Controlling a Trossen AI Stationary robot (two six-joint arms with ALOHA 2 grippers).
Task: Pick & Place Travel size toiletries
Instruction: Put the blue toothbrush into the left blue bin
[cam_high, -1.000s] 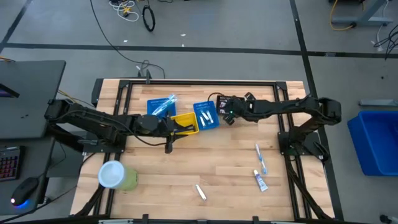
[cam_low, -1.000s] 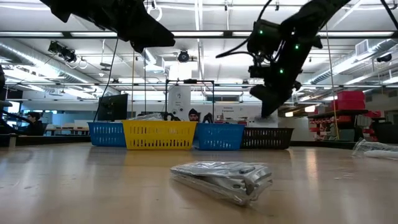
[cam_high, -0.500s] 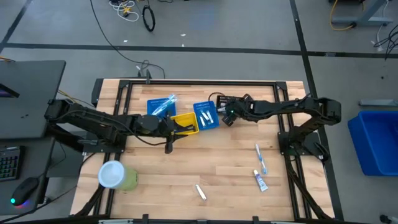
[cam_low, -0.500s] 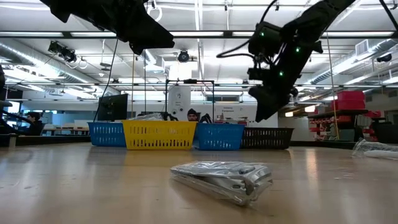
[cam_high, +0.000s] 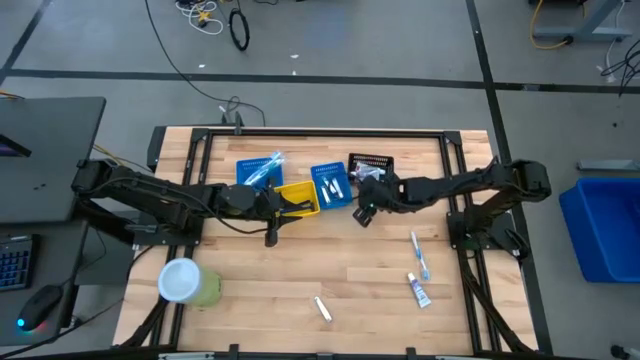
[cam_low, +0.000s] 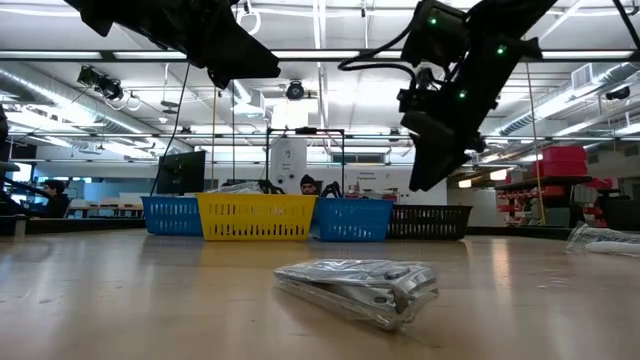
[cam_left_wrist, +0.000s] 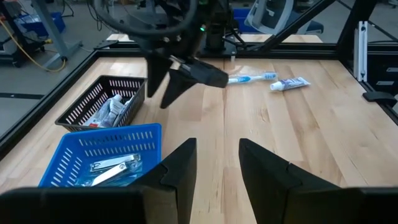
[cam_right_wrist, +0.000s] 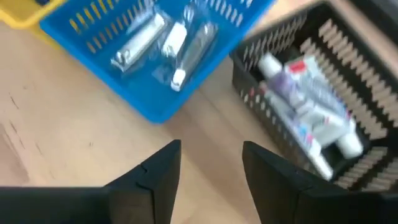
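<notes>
Right claw (cam_high: 362, 213) withdrawn from black bin (cam_high: 371, 163), empty, fingers apart

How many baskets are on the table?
4, in a row at the table's far side: a blue basket on the left, a yellow basket, another blue basket, and a black basket on the right. None looks hidden.

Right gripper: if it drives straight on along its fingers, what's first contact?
Judging by the right wrist view, probably bare tabletop in front of the blue bin and black bin. The right gripper is open and empty; depth unclear.
</notes>
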